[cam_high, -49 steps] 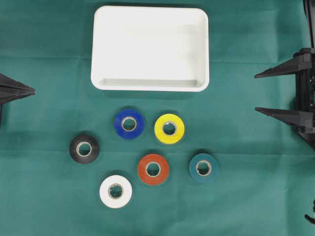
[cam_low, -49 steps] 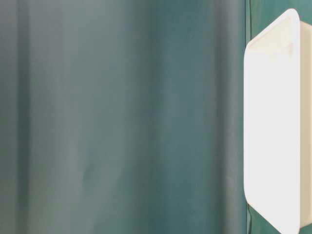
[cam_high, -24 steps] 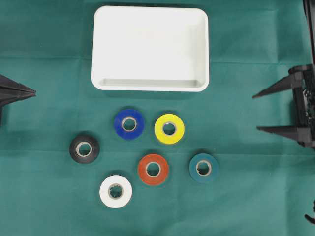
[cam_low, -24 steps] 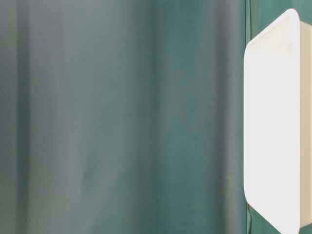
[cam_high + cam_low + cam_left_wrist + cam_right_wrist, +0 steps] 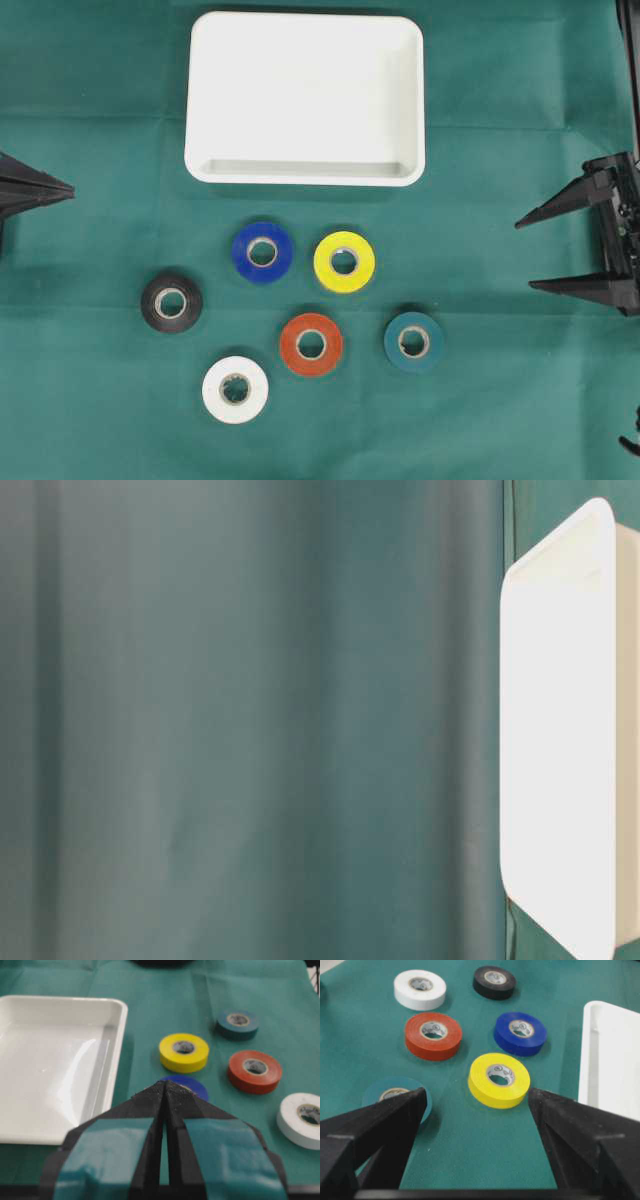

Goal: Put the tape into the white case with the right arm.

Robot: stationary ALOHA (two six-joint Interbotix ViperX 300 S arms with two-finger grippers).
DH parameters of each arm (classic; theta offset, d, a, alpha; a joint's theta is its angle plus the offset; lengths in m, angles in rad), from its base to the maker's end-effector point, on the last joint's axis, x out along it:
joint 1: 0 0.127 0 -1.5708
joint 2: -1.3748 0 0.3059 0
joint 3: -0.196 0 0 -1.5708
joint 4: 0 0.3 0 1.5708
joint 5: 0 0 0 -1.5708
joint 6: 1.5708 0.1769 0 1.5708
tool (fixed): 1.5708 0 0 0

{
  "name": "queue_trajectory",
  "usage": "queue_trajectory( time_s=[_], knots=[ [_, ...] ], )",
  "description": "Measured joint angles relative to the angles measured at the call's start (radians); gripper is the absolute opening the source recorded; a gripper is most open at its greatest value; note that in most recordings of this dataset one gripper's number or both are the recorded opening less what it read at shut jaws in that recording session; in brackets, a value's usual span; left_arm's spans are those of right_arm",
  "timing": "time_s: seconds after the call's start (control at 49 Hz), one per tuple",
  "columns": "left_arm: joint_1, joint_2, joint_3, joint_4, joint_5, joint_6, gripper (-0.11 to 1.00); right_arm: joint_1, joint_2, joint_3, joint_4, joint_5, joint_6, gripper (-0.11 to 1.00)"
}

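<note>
The empty white case (image 5: 305, 97) lies at the back of the green cloth. In front of it several tape rolls lie flat: blue (image 5: 262, 252), yellow (image 5: 344, 261), black (image 5: 171, 302), red (image 5: 311, 344), teal (image 5: 414, 341) and white (image 5: 235, 389). My right gripper (image 5: 524, 255) hangs at the right edge, open and empty, fingers pointing left toward the rolls. In the right wrist view the yellow roll (image 5: 499, 1080) sits just ahead of its spread fingertips, and one finger half hides the teal roll (image 5: 390, 1094). My left gripper (image 5: 68, 188) rests shut at the far left.
A green cloth (image 5: 500, 400) covers the whole table. The table-level view shows only a blurred green backdrop and the case (image 5: 565, 730) at its right edge. Bare cloth separates the right gripper from the teal roll.
The right gripper has shifted toward the front of the table, from level with the case to level with the yellow roll, still open. The left gripper and the rolls have not moved.
</note>
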Motion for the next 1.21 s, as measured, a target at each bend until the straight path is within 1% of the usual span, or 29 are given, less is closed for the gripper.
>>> queue_trajectory(
  time_s=[0.225,0.409,0.592,0.858,1.103,1.205],
  knots=[
    [0.0,0.0,0.0,0.002,0.002,0.0,0.0,0.0,0.011,0.0,0.0,0.002,0.002,0.71],
    [0.0,0.002,0.0,0.0,0.002,0.0,0.0,0.009,0.078,-0.006,0.0,0.0,0.002,0.71],
    [0.0,0.0,0.008,0.0,0.002,0.0,0.0,0.026,0.175,-0.043,0.0,-0.02,0.002,0.71],
    [0.0,0.0,0.014,0.0,0.003,0.0,0.0,0.057,0.344,-0.109,-0.005,-0.091,0.002,0.71],
    [0.0,0.0,0.017,0.0,0.002,0.0,0.0,0.06,0.492,-0.175,-0.005,-0.178,0.002,0.71],
    [0.0,0.0,0.017,0.002,0.003,0.0,0.0,0.063,0.548,-0.199,-0.006,-0.196,0.0,0.71]
  ],
)
